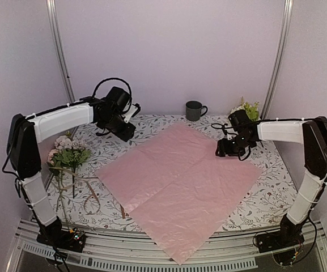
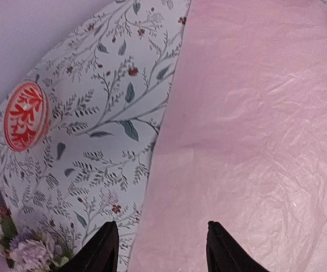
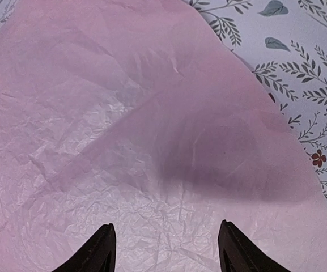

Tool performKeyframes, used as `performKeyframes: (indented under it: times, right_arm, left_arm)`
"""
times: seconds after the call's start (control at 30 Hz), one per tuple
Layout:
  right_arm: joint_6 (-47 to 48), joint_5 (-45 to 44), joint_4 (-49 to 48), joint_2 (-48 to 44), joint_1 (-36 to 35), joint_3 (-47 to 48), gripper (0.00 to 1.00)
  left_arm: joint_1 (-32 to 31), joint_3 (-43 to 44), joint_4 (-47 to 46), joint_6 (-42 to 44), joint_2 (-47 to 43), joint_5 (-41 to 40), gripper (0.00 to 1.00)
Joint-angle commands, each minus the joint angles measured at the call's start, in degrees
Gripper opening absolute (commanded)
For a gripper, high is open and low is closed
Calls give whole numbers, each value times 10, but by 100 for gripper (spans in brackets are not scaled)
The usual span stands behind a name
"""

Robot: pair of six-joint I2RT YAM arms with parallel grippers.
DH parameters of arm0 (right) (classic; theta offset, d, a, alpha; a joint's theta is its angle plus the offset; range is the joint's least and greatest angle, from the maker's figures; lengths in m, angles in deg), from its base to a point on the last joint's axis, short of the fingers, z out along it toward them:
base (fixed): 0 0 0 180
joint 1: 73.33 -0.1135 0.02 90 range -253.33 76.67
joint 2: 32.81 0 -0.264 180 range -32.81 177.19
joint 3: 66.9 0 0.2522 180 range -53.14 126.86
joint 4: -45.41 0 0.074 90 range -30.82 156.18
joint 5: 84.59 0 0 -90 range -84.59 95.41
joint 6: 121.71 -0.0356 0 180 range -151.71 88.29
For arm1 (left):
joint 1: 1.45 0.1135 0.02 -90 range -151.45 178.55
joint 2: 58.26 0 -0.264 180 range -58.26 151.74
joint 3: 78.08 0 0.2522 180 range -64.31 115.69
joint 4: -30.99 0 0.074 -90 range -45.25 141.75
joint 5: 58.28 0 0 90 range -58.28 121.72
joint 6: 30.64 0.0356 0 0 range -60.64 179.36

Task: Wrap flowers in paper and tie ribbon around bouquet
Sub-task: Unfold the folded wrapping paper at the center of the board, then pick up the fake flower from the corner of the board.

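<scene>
1. Two grippers hang over the table, both released, with nothing between their fingers
2. Left gripper is at the far left side of the paper. In its wrist view the jaws stand apart over the paper's edge, one finger over the printed cloth and the other over the pink sheet
3. Right gripper is above the paper's right corner. Its wrist view shows the jaws spread wide and a dark shadow on the crinkled sheet below
4. The paper lies flat and spread out in the middle of the cloth, turned like a diamond, with its near corner hanging past the table's front edge
5. One bunch of flowers lies on the cloth at the left, apart from the paper, blooms to the back and stalks to the front
6. The ribbon curls in loose loops among those stalks
7. More flowers show behind the right arm, and a dark mug stands at the back
8. The left wrist view also shows a round white disc with a red branch pattern on the cloth
</scene>
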Motion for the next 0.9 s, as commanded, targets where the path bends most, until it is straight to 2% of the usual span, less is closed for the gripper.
performKeyframes:
  times: [0.0,0.13,0.33,0.67,0.87]
  right_arm:
    - [-4,-40,-4,47,-3,16,62]
    - [-13,-79,-13,65,-1,14,62]
    - [-18,-104,-23,67,16,-17,62]
    - [-27,-107,-53,61,37,-66,63]
    - [-14,-62,-57,39,44,-50,63]
  left_arm:
    - [-9,-123,-1,-47,5,50,49]
    - [-10,-163,-33,-58,3,62,47]
    - [-11,-145,-30,-44,56,61,45]
    - [-10,-83,-13,-25,150,29,45]
    - [-6,-64,-11,-19,136,29,45]
